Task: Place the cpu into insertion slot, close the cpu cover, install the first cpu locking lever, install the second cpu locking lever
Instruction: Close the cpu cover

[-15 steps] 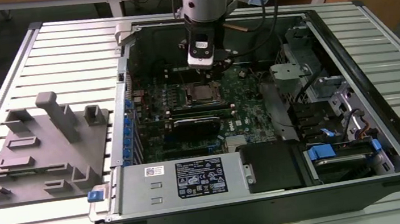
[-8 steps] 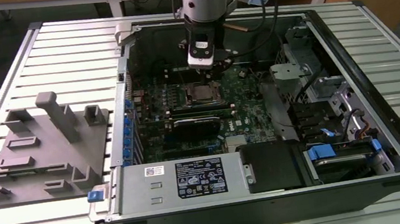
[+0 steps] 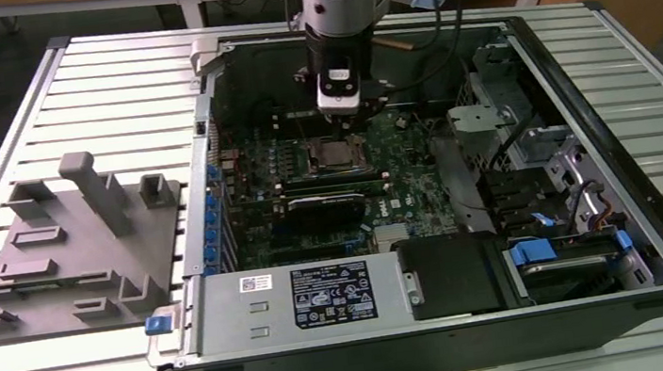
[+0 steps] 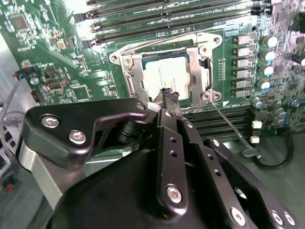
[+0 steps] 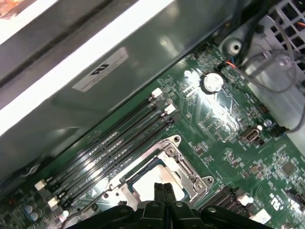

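Presently, the open computer case (image 3: 453,346) lies under the arm, and the green board (image 4: 62,62) spreads beneath the gripper (image 4: 169,95). The gripper's fingers are pressed together with nothing between them, their tips just at the near edge of the cpu cover (image 4: 132,71). The cover lies flat, framing the cpu (image 4: 164,74), which sits in the insertion slot (image 4: 116,58) directly ahead of the fingertips. A thin wire lever (image 4: 228,126) angles away from the socket corner, beside the fingers.
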Controlling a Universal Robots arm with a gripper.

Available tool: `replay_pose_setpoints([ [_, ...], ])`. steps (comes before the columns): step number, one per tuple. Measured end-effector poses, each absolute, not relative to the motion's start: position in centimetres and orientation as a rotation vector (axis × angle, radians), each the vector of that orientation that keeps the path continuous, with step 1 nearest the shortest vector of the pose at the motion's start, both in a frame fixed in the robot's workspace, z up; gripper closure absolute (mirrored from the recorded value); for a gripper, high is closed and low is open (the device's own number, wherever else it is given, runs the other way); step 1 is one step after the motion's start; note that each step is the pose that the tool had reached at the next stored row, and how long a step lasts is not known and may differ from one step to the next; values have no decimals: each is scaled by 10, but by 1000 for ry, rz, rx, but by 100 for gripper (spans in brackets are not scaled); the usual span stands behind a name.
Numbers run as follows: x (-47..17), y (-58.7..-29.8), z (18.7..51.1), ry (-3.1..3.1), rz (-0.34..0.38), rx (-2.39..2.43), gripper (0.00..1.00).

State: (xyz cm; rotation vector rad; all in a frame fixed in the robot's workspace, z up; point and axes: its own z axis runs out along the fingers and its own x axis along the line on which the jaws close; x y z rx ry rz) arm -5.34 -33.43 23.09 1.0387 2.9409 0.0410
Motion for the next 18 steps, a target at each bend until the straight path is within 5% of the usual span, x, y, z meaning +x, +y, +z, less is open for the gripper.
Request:
replay_pose_setpoints([
  [18, -53, -334, 231, 2987, 42, 902, 90],
])
